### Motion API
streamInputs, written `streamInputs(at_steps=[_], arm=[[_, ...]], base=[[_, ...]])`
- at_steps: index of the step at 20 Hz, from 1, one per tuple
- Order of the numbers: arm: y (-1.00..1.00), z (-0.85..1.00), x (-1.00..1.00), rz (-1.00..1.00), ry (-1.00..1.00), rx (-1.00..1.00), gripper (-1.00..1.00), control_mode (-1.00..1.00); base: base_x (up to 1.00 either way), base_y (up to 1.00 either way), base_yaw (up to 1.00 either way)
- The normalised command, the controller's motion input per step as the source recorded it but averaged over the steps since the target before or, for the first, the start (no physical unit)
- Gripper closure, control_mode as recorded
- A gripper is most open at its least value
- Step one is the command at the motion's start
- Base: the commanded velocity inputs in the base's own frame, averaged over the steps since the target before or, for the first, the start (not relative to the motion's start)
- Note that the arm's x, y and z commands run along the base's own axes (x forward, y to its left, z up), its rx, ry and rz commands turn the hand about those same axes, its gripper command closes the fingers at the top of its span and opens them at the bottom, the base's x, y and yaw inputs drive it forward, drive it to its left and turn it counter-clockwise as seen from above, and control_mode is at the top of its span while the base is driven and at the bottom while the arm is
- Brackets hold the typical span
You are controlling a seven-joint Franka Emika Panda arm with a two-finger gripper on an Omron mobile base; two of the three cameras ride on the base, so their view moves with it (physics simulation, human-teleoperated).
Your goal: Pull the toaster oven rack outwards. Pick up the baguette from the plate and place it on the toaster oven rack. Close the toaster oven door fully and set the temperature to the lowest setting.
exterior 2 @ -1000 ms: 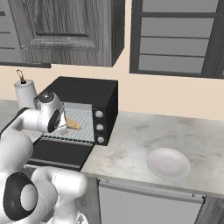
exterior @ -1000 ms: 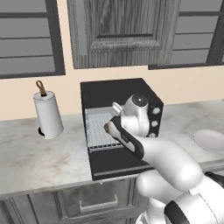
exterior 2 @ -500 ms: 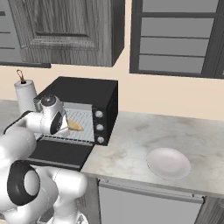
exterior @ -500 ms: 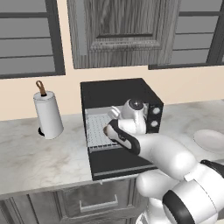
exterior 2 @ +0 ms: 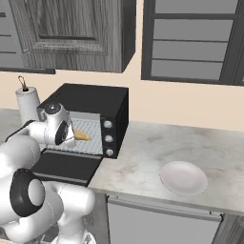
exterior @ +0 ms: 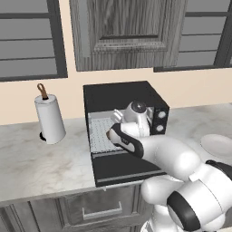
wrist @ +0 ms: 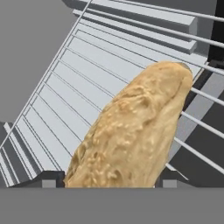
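Observation:
The black toaster oven (exterior: 122, 93) stands on the counter with its door (exterior: 122, 167) dropped flat toward me. The grey wire rack (wrist: 87, 65) sits in the pale cavity. My gripper (wrist: 109, 181) reaches into the opening, shut on the baguette (wrist: 131, 135), with a dark fingertip touching each side. The golden loaf points away from the hand and hangs tilted just above the rack wires. From the right, the baguette (exterior 2: 82, 136) pokes out past my gripper (exterior 2: 71, 136) over the rack (exterior 2: 93, 140). The white plate (exterior 2: 183, 177) lies bare on the counter, right of the oven.
Three knobs (exterior 2: 108, 138) run down the oven's front right. A paper towel roll (exterior: 50, 120) stands left of the oven. Grey wall cabinets hang above. The open door (exterior 2: 66, 167) juts over the counter's front edge. Marble counter stretches between oven and plate.
The hand has sunk slightly and edged a little further into the oven with the baguette; the arm's elbow has shifted. Oven, door and plate are unmoved.

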Motion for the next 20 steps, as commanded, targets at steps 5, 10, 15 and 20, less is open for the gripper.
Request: streamInputs(at_steps=[5, 10, 15, 20], arm=[[0.0, 0.01, 0.0, 0.0, 0.0, 0.0, -1.0, -1.0], [0.0, 0.28, 0.0, 0.0, -0.01, 0.0, -1.0, -1.0], [-0.1, 0.34, -0.28, 0.0, -0.03, 0.0, -1.0, -1.0], [-0.31, 0.52, -0.73, -0.01, -0.04, 0.0, -1.0, -1.0]], base=[[0.0, 0.0, 0.0], [0.0, 0.0, 0.0], [0.0, 0.0, 0.0], [0.0, 0.0, 0.0]])
